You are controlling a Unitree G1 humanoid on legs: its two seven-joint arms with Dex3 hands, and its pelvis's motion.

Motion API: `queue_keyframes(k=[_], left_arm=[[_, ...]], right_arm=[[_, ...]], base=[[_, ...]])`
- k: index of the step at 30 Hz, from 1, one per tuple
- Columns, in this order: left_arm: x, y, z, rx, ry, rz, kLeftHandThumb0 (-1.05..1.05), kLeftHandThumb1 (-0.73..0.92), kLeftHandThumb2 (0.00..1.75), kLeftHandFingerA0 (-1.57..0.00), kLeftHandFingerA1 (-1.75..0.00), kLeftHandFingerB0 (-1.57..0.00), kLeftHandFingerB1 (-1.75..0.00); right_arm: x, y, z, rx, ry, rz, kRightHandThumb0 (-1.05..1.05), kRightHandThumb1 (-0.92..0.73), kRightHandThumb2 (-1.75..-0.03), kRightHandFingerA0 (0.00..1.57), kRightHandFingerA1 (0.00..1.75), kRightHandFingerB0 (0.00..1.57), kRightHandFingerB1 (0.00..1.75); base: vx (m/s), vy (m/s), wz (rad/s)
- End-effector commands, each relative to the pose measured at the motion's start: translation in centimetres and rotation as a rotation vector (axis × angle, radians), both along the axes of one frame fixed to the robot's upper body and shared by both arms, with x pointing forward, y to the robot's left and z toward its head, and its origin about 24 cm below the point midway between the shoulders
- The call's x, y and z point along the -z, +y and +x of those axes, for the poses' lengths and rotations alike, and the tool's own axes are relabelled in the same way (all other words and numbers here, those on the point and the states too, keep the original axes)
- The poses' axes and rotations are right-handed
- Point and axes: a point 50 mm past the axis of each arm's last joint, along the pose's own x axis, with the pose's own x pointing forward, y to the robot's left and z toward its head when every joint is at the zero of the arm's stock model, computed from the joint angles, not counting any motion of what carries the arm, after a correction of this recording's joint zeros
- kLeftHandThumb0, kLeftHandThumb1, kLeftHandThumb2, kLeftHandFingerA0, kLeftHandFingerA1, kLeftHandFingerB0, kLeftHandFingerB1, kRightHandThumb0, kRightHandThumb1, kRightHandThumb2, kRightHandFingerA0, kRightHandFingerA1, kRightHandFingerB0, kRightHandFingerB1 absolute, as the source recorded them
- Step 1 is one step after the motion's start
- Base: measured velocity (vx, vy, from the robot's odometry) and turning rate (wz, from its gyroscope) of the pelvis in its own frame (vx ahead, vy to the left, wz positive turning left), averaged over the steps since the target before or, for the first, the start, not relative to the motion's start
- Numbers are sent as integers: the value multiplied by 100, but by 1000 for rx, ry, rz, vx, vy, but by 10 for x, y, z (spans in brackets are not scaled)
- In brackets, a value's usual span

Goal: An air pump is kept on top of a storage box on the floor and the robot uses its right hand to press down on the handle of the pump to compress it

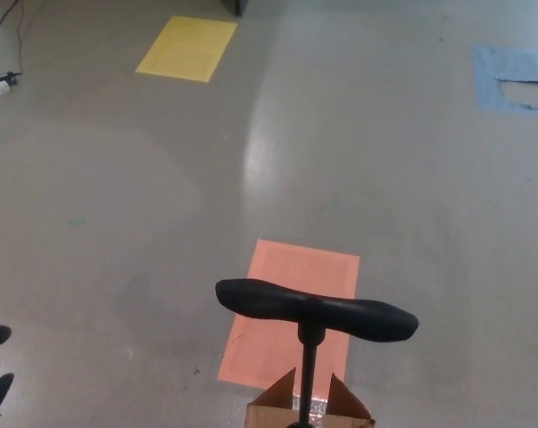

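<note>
Grey floor (117,178) with orange (286,294), yellow (186,48) and blue patches (511,78), cardboard box (309,412).

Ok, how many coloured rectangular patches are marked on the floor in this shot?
3: a yellow patch at the top left, a torn blue patch at the top right, and an orange patch behind the pump handle.

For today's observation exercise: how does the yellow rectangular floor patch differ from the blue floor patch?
The yellow rectangular floor patch lies at the upper left; the blue floor patch sits at the upper right edge. The yellow one is whole and clean-edged; the blue one is torn, with a ragged hole showing floor. Both lie flat on the grey floor.
</note>
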Motion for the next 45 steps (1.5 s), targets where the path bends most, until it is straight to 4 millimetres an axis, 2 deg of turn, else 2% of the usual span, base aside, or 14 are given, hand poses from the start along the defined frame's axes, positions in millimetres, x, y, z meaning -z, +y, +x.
queue_keyframes(k=[1,2,3,5,8,9,17,29,30,31,32,40,41,45], left_arm=[[-6,-7,6,126,11,27,-31,63,112,0,-48,0,-46],[-7,-7,7,125,11,24,-31,63,112,0,-48,0,-46],[-7,-7,6,123,10,17,-31,63,112,0,-48,0,-46],[-6,-7,6,134,21,34,-32,61,112,-1,-48,0,-46],[-5,-7,5,143,29,46,-32,61,112,-1,-49,0,-46],[-5,-7,5,140,29,41,-74,68,92,0,-38,-4,-37],[-4,-5,2,145,46,53,-67,68,97,-4,-41,-4,-37],[-2,-7,-1,161,41,37,-65,68,99,-1,-42,-5,-37],[-2,-7,-1,163,29,32,-31,64,113,-1,-49,0,-47],[-2,-7,-2,163,24,29,-31,64,113,-1,-49,0,-47],[-3,-8,-2,173,4,12,-46,88,66,-31,-37,-25,-33],[-1,-6,-6,190,9,38,-47,89,65,-37,-36,-29,-33],[-3,-8,-9,170,-32,-106,-30,73,116,-3,-52,0,-49],[-4,-8,-11,162,-53,-169,-30,73,116,-3,-52,0,-49]], right_arm=[[-209,45,-67,-235,-820,-192,-85,-72,-80,11,31,9,23],[-213,47,-67,-251,-826,-211,-85,-72,-80,11,31,9,23],[-217,50,-67,-268,-829,-223,-80,-84,-67,14,27,11,23],[-239,68,-72,-363,-830,-354,-85,-85,-67,9,23,9,23],[-250,79,-75,-412,-829,-429,-86,-85,-66,9,23,9,23],[-256,89,-77,-464,-832,-468,-91,-71,-108,9,18,10,21],[-266,141,-80,-673,-818,-596,-86,-74,-112,0,15,1,17],[-241,199,-74,-884,-688,-743,-87,-80,-116,0,15,0,14],[-236,204,-73,-910,-664,-767,-86,-81,-115,0,15,0,15],[-234,207,-73,-919,-654,-777,-86,-81,-115,0,15,0,15],[-232,210,-72,-932,-639,-791,-84,-80,-115,0,16,0,16],[-225,220,-73,-961,-583,-816,-80,-76,-113,0,18,0,18],[-204,232,-69,-987,-521,-856,-91,-80,-115,0,15,0,12],[-194,239,-69,-997,-489,-878,-91,-80,-115,0,15,0,12]], base=[[0,0,0],[0,0,0],[0,0,0],[0,0,0],[0,0,0],[0,0,0],[0,0,0],[0,0,0],[0,0,0],[0,0,0],[0,0,0],[0,0,0],[0,0,0],[0,0,0]])
